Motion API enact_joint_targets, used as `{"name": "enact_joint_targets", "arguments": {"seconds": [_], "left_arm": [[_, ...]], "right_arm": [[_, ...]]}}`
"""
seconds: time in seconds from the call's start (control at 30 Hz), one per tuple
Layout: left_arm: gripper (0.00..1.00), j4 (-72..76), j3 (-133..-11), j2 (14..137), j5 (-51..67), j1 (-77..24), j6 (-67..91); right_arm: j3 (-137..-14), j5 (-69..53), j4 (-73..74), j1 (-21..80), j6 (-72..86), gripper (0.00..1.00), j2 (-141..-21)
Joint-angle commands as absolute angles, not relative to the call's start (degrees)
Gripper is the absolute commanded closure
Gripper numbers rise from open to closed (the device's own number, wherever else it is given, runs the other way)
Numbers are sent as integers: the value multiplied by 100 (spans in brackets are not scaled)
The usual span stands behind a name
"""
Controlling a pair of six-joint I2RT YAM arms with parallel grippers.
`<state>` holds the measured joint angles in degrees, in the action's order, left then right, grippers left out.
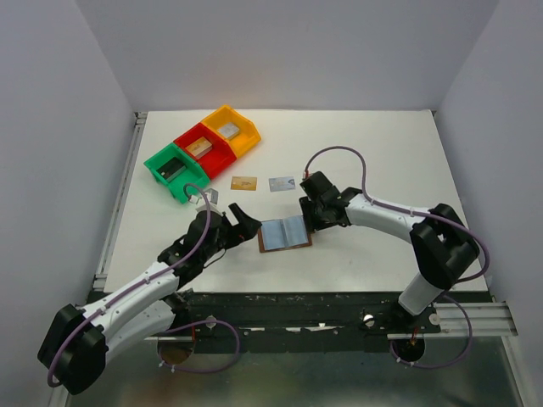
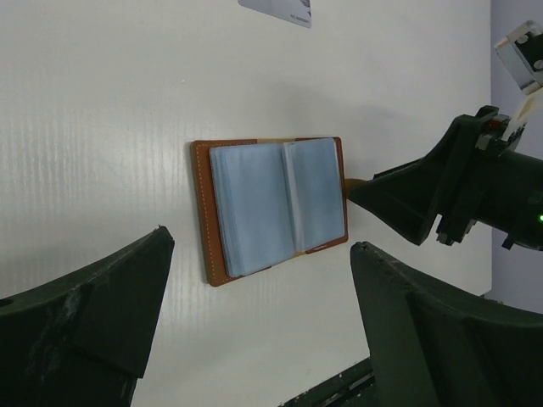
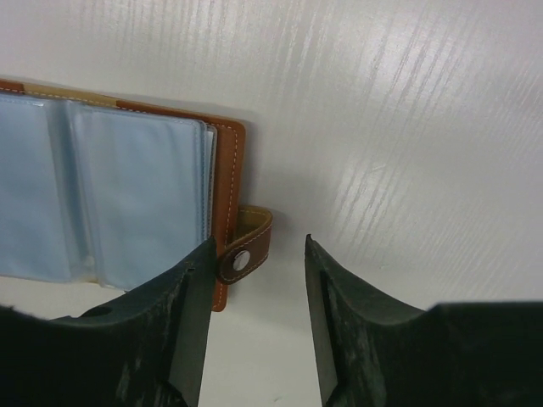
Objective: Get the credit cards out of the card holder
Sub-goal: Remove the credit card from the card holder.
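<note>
Table (image 1: 382, 153), white. Card holder (image 1: 284, 233) lies open at frame centre, light-blue faces up. Left gripper (image 1: 244, 225) sits just left of it, jaws spread wide, holding nothing. Right gripper (image 3: 259, 254) is at its right edge, jaws apart around the snap tab (image 3: 250, 246) (not pinched). Gold-tan credit card (image 1: 243, 183) and silvery credit card (image 1: 282, 183) lie above the holder, apart.

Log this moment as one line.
card holder: open flat on table | cards out: gold card, silvery card | left gripper: open, beside holder | right gripper: open, at snap tab
</note>
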<state>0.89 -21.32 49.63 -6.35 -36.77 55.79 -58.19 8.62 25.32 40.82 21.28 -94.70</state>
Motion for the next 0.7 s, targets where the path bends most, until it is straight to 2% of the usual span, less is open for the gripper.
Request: {"name": "enact_joint_targets", "arguments": {"seconds": [0.0, 0.23, 0.3, 0.37, 0.67], "left_arm": [[1, 421, -2057, 4791, -378, -3683, 5590], [2, 519, -1925, 4606, -360, -3683, 5546], [3, 510, -1925, 4597, -369, -3683, 5511], [3, 501, -1942, 4597, -352, -3691, 5450], [8, 158, -2759, 5659, 236, -3726, 4826]], "right_arm": [[-6038, 1178, 2795, 4113, 2065, 49, -9650], [-6179, 1274, 2927, 4113, 2004, 72, -9721], [-6187, 1240, 2936, 4104, 1995, 82, -9633], [-6179, 1134, 2927, 4113, 1978, 99, -9484], [-5599, -226, 2321, 4113, 1854, 100, -8474]]}}
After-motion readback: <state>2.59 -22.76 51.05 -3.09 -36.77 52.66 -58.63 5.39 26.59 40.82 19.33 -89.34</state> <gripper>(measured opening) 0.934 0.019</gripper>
